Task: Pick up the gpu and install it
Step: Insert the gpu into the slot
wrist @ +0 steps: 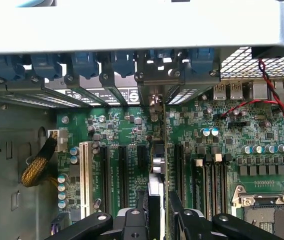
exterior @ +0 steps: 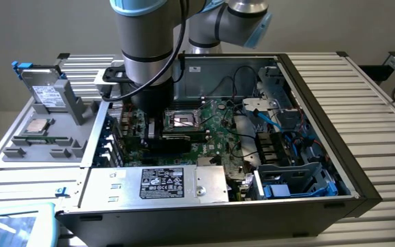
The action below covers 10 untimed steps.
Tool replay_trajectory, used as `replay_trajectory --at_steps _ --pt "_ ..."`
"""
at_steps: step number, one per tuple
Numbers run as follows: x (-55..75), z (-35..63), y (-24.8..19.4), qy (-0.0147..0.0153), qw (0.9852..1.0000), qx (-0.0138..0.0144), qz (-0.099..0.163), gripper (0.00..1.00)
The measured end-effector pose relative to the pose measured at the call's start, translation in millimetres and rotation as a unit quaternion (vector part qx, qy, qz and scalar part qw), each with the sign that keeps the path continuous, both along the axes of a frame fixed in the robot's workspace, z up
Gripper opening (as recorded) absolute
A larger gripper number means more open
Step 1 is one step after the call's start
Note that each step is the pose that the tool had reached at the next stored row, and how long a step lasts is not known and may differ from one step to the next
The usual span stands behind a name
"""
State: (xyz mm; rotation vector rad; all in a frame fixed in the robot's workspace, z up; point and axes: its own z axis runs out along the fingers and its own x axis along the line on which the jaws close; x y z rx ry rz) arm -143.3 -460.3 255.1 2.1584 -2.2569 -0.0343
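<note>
Seen edge-on in the wrist view, the gpu (wrist: 156,155) stands upright over the green motherboard (wrist: 122,130), and my gripper (wrist: 158,205) is shut on it, a black finger on each side. The card lies in line with the black expansion slots (wrist: 123,170). Its metal bracket end (wrist: 154,95) reaches the case's rear slot openings. I cannot tell whether its lower edge sits in a slot. In the exterior view the arm's wrist (exterior: 148,103) reaches down into the open computer case (exterior: 321,154), with the card's black body (exterior: 170,138) below it beside the CPU socket (exterior: 183,120).
Blue slot latches (wrist: 84,62) line the case's rear wall. A white slot (wrist: 86,170) and a yellow-sleeved cable (wrist: 39,162) lie to one side, and the CPU socket (wrist: 264,210) and red wires (wrist: 277,107) to the other. A silver hard drive (exterior: 45,92) stands in a grey holder outside the case.
</note>
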Motion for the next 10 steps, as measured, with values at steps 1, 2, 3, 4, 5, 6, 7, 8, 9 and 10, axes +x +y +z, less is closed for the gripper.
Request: replay_trajectory --at_steps 1,2,3,4,5,6,7,8,9,10 --pt "0.0 0.0 0.0 0.0002 1.0 0.0 0.0 0.27" --pt "0.0 0.1 0.0 0.0004 1.0 0.0001 0.0 0.27" --pt "0.1 0.2 0.1 0.0005 1.0 0.0002 0.0 0.27" --pt "0.0 0.4 0.1 0.0006 1.0 0.0003 0.0 0.27" --pt "0.0 0.8 0.1 0.0006 1.0 0.0003 0.0 0.27" --pt "0.1 1.3 0.1 0.0005 1.0 0.0003 0.0 0.27" --pt "0.1 2.0 0.0 0.0006 1.0 0.0001 0.0 0.27" --pt "0.1 2.3 0.0 0.0007 1.0 0.0001 0.0 0.27" --pt "0.1 2.3 0.0 0.0006 1.0 0.0002 0.0 0.27" --pt "0.1 2.4 0.0 0.0006 1.0 0.0002 0.0 0.27"
